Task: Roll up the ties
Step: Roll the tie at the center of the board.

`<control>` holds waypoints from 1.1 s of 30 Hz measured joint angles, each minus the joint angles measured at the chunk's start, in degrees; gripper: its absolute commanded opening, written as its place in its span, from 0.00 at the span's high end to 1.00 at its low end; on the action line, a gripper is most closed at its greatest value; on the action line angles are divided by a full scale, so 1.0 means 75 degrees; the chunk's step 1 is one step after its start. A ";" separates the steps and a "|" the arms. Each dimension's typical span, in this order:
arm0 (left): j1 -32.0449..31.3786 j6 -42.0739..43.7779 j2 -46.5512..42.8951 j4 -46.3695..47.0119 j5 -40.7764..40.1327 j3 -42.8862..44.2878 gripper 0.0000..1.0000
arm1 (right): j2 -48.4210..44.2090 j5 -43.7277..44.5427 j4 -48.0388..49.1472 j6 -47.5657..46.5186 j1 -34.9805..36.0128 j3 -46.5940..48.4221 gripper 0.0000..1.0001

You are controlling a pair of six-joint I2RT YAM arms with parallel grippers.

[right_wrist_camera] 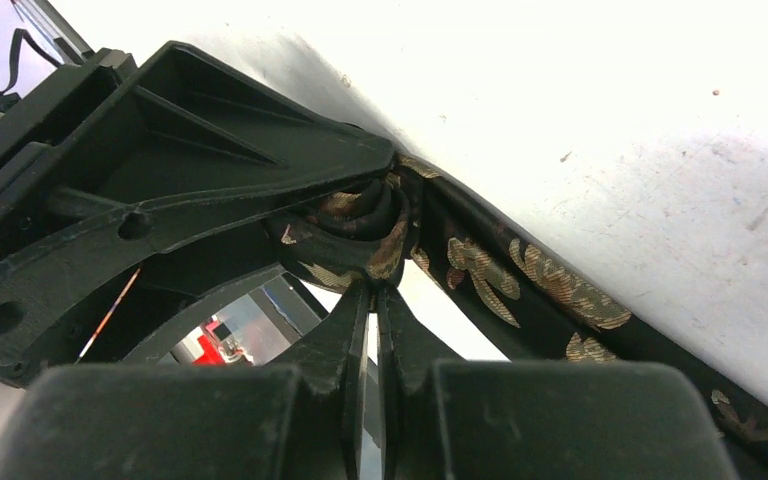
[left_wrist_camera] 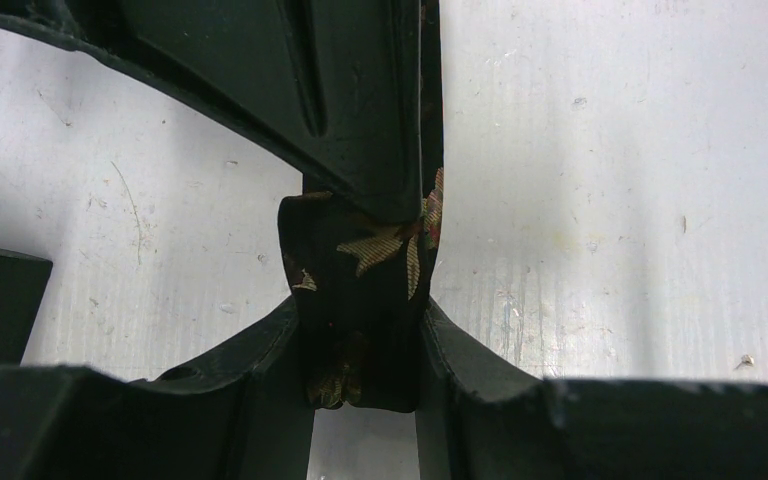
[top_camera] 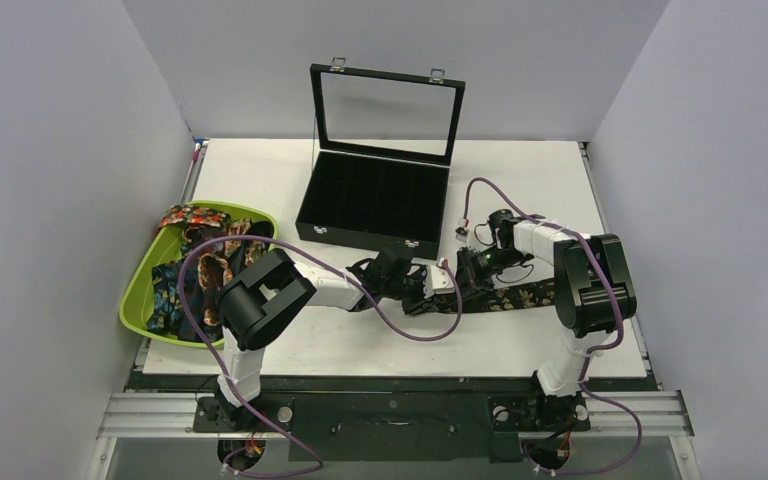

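The tie (top_camera: 515, 296), dark with tan-gold florals, lies flat on the table (top_camera: 260, 180) just right of centre. It runs out toward 3 o'clock, and its inner end is gathered where the two grippers meet.

The left gripper (top_camera: 438, 288) reaches in from 8 o'clock. In its wrist view its jaws (left_wrist_camera: 360, 315) pinch the folded end of the tie (left_wrist_camera: 360, 260) from both sides. The fabric stands upright between the fingers (left_wrist_camera: 260, 360).

The right gripper (top_camera: 468, 268) comes in from 2 o'clock and sits just beside the left one. In its own view the jaws (right_wrist_camera: 372, 290) are almost pressed together, with a sliver of light between them. Their tips are at a small curl of fabric at the tie's end. I cannot tell whether they nip the cloth. From that curl the tie (right_wrist_camera: 540, 285) trails off toward 4 o'clock across the white surface.

At 9 o'clock a green tray (top_camera: 135, 300) holds more ties (top_camera: 195, 265) in a heap, with red, orange and blue prints. At 12 o'clock stands a black box (top_camera: 375, 205), its glass lid (top_camera: 385, 110) raised, its front edge close to the grippers.
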 measured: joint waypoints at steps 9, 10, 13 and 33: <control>0.0000 0.0003 0.0000 -0.0003 0.0023 0.0000 0.80 | -0.0032 0.0087 0.0015 -0.0286 -0.0140 -0.0087 0.41; 0.0000 0.0003 0.0000 -0.0003 0.0023 0.0000 0.80 | -0.0073 0.0085 0.0038 -0.0306 -0.0157 -0.0087 0.41; 0.0000 0.0006 0.0000 -0.0003 0.0026 0.0000 0.80 | -0.0256 0.0067 0.0114 -0.0323 -0.0178 -0.0079 0.43; 0.0000 -0.0052 0.0023 -0.0009 0.0076 0.0026 0.73 | -0.0076 -0.0108 0.0717 0.0044 0.0050 -0.0090 1.00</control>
